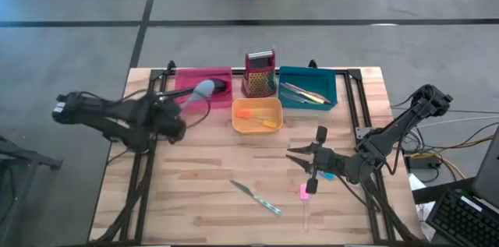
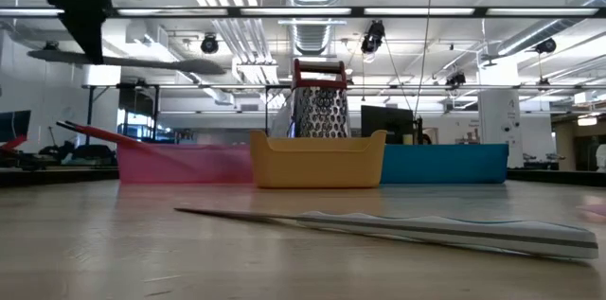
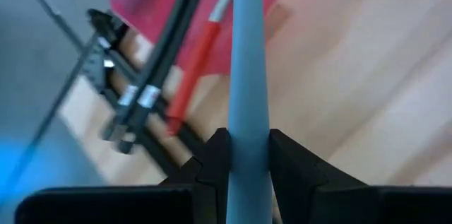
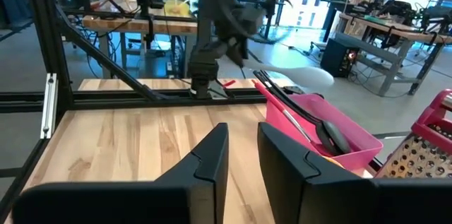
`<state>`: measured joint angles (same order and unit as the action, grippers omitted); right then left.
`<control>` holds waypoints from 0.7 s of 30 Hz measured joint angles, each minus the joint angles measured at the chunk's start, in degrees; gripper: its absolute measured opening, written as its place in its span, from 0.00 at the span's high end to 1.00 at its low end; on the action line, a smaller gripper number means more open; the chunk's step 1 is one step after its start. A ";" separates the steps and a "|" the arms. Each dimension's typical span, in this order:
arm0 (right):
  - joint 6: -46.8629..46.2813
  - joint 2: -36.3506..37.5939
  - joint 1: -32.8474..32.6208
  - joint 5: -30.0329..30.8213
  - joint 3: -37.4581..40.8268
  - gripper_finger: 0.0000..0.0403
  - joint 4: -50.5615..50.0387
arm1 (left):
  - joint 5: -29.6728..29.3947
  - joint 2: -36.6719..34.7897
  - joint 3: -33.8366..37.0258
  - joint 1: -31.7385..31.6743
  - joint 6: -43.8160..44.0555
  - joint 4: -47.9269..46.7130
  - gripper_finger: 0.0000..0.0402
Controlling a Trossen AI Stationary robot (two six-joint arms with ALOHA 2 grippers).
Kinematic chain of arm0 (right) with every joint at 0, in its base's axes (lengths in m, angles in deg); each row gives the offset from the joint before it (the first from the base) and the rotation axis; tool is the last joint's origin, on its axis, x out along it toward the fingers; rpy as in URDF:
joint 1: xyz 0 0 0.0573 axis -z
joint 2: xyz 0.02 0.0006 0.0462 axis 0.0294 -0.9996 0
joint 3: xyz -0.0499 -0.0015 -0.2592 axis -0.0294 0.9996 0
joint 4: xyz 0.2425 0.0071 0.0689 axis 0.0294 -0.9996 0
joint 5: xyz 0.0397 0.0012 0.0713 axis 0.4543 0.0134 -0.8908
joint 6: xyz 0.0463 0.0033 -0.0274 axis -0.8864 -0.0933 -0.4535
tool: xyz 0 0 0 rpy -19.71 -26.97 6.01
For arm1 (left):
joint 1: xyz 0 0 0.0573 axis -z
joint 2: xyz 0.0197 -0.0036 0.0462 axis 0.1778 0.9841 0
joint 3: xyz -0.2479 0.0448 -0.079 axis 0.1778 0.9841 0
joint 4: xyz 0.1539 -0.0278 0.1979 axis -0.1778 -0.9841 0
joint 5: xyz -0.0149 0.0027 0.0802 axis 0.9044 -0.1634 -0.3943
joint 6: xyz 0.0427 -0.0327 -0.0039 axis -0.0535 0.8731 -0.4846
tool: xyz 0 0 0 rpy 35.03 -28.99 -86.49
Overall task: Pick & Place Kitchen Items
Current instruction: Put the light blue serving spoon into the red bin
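Wooden surface (image 1: pixel 195 192) on a grey concrete floor; low view shows a workshop hall behind with ceiling ducts and strip lights. At the far edge, left to right: pink tray (image 1: pixel 187 82), red grater (image 1: pixel 260 73), teal tray (image 1: pixel 308 87); orange tray (image 1: pixel 257 116) sits just in front of the grater.

Left pincer (image 1: pixel 175 107) hangs over the surface's left part, near the pink tray's front edge, fingers clamped on the handle of a grey-blue spoon (image 1: pixel 201 89). The spoon's bowl reaches over the pink tray. Left wrist view: smooth pale blue-grey handle (image 3: pixel 247 75) pinched between the two dark fingers (image 3: pixel 212 160), running out toward the pink tray, with black and red utensils (image 3: pixel 198 47) lying there.

Right pincer (image 1: pixel 300 155) is held well above the surface's right-centre, fingers set narrow with a small gap and nothing between them in the right wrist view (image 4: pixel 240 157). Below it lie a pink piece (image 1: pixel 304 192) and a small blue piece (image 1: pixel 327 175); neither touches the pincer.

A slim metal knife (image 1: pixel 256 198) with a pale patterned handle lies flat at front centre, well apart from both pincers; the low view shows it close up (image 2: pixel 398 227). Orange tray holds orange and yellow pieces (image 1: pixel 269 125); teal tray holds several slim utensils (image 1: pixel 302 93), one yellow.
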<state>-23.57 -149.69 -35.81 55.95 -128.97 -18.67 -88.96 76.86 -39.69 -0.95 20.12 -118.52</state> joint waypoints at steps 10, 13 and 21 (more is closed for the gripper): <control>0.22 0.00 0.00 0.00 0.00 0.74 -0.01 | 0.89 2.99 -1.39 -28.36 -34.79 2.60 0.81; 0.18 0.00 0.00 0.00 0.00 0.72 -0.02 | 1.13 3.54 -1.39 -32.02 -42.61 5.68 0.81; 0.20 0.00 0.00 0.00 0.00 0.66 -0.02 | 0.10 4.70 0.60 -35.50 -60.07 14.56 0.81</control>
<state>-23.37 -149.69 -35.81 55.95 -128.97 -18.70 -88.86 81.56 -39.08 -36.45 -39.94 -103.97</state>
